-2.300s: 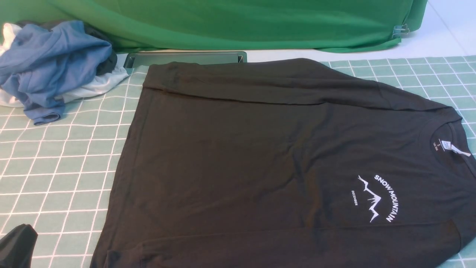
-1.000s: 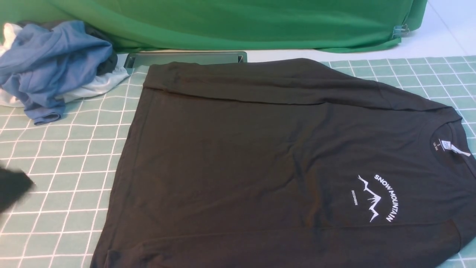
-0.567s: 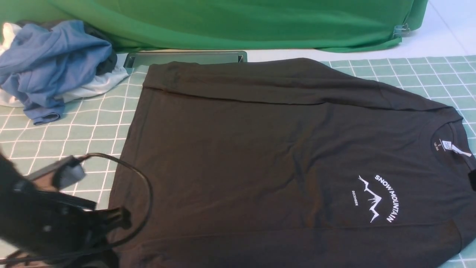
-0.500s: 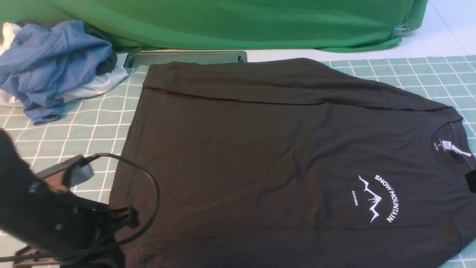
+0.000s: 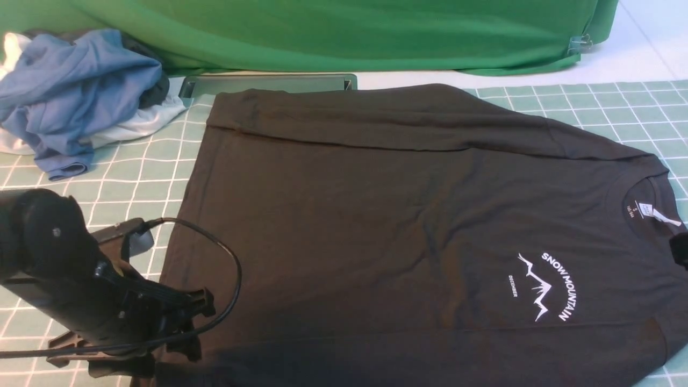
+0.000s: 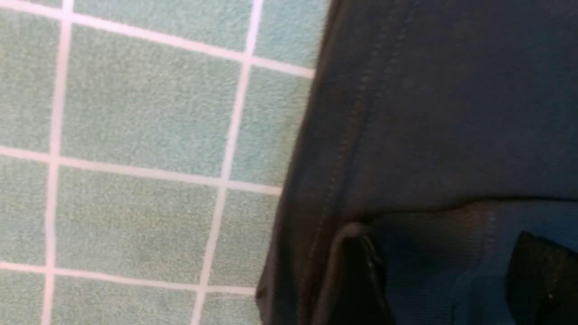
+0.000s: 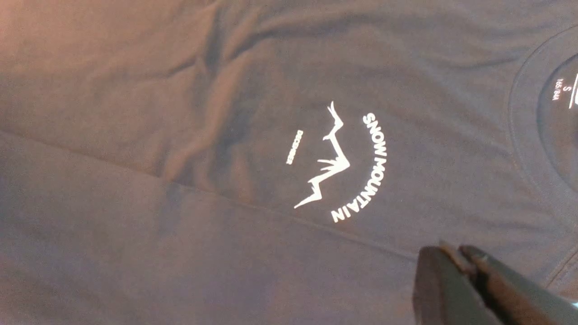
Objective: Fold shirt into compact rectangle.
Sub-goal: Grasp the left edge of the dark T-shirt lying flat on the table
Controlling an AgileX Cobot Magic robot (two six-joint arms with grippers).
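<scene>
The black shirt (image 5: pixel 387 226) lies flat on the checked mat, front up, with both sleeves folded in along its long edges. Its white mountain logo (image 5: pixel 543 287) and neck label (image 5: pixel 653 212) are at the right. My left gripper (image 6: pixel 451 280) stands open over the shirt's near left hem corner, its fingers (image 6: pixel 361 280) low on the fabric with cloth lying between them. My right gripper (image 7: pixel 454 253) is shut on nothing, above the shirt beside the logo (image 7: pixel 338 162); in the front view only a dark tip (image 5: pixel 680 250) shows at the right edge.
A pile of blue and white garments (image 5: pixel 75 97) sits at the back left. Bright green cloth (image 5: pixel 344 32) hangs along the back, with a dark flat tray (image 5: pixel 269 83) in front of it. The left arm's cable (image 5: pixel 231 269) loops over the shirt.
The left arm has come in from the lower left and reached the shirt's near left hem corner. The right gripper's tip has appeared at the right edge. The shirt has not moved.
</scene>
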